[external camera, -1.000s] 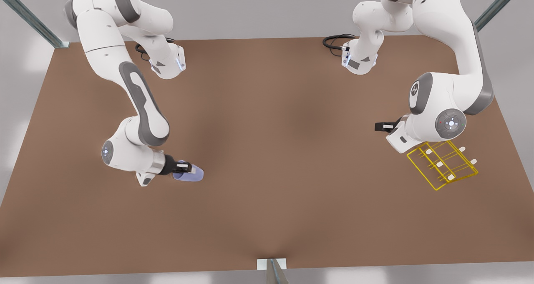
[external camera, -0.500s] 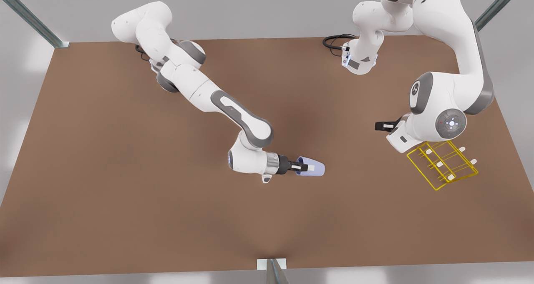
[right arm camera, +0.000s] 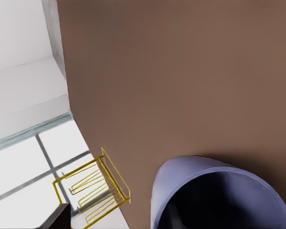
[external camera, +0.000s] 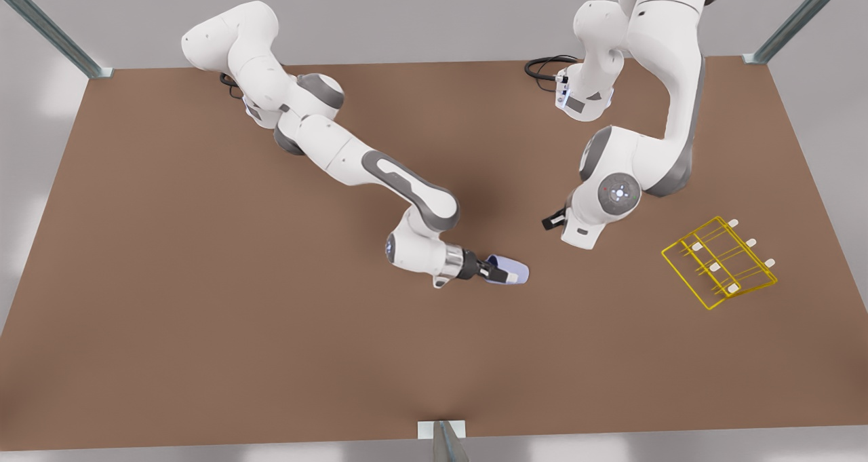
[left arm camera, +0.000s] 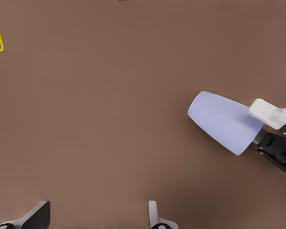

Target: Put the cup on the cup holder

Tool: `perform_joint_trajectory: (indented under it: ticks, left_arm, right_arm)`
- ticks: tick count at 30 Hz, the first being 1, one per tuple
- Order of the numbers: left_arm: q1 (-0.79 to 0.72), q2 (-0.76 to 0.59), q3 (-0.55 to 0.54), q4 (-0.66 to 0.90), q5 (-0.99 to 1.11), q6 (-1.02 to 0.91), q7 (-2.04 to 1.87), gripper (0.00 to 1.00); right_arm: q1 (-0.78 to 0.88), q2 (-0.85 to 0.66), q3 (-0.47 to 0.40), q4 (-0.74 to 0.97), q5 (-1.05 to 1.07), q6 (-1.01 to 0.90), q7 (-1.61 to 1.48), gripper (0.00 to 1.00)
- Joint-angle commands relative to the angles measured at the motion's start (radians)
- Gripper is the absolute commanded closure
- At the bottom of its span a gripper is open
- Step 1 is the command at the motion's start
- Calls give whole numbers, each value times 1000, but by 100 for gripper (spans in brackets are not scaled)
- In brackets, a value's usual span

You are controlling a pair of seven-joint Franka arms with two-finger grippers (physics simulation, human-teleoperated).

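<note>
Two Franka arms over brown table (external camera: 203, 313); right gripper (external camera: 500, 272) near table centre, clamped on cup (external camera: 510, 273), one finger inside rim, one outside; cup tipped on its side, mouth toward gripper, base toward front view's right; left gripper (external camera: 550, 220) just beside cup, toward cup holder, fingers spread wide, nothing between them (left arm camera: 93, 214); cup holder (external camera: 719, 263) on table at front view's right, well apart from cup, pegs bare

Setting: simulated robot test cell
Evidence: bare brown table (external camera: 271, 326), plain grey surround, metal frame struts (external camera: 47, 31) at corners, two white arms mounted at the table's far edge
</note>
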Motion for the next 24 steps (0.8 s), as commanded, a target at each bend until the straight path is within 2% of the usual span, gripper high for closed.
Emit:
perform_joint_trajectory:
  ticks: [1, 4, 7, 9, 10, 11, 13, 17, 18, 19, 20, 21, 22, 23, 24]
  left_arm:
    - [4, 6, -11, -21, -24, 199, -884, 0]
    - [4, 28, -23, -39, -72, 319, -884, 0]
    - [4, 48, -63, -79, -87, 429, -884, 0]
    - [4, 61, -64, -79, -90, 434, -896, 0]
    - [4, 64, -64, -79, -122, 426, -919, 0]
    - [5, 65, -63, -85, -124, 411, -1027, 0]
    - [13, 67, -63, -84, -125, 411, -1088, 0]
    - [7, 76, -63, -76, -121, 414, -1229, 0]
    - [5, 85, -63, -76, -121, 417, -1243, 0]
    - [5, 91, -63, -76, -118, 422, -1242, 0]
    - [5, 93, -63, -76, -119, 425, -1242, 0]
    - [5, 98, -63, -75, -119, 425, -1243, 0]
    - [4, 125, -63, -49, -119, 422, -1286, 0]
    - [-14, 214, -61, 59, -104, 410, -1399, 0]
    - [-19, 271, -61, 143, -79, 410, -1461, 0]
  right_arm:
    - [-23, -27, -1, -44, -70, -10, 217, 21]
    - [-70, -70, -3, -150, -212, -31, 209, 21]
    - [-89, -98, -15, -190, -229, -79, 183, 21]
    - [-107, -127, -21, -190, -228, -137, 191, 22]
    - [-127, -172, -68, -190, -225, -259, 195, 21]
    - [-141, -193, -75, -192, -225, -281, 197, 21]
    - [-145, -227, -153, -207, -228, -365, 177, 21]
    - [-165, -253, -168, -238, -228, -388, 138, 21]
    - [-191, -319, -216, -293, -222, -474, 97, 21]
    - [-219, -412, -300, -339, -217, -606, 57, 21]
    - [-242, -517, -381, -428, -220, -668, 2, 19]
    - [-309, -668, -427, -590, -226, -674, -61, 14]
    - [-395, -826, -457, -762, -286, -675, -128, 14]
    - [-483, -945, -457, -850, -433, -718, -204, 7]
    - [-549, -1047, -457, -854, -562, -839, -237, 0]
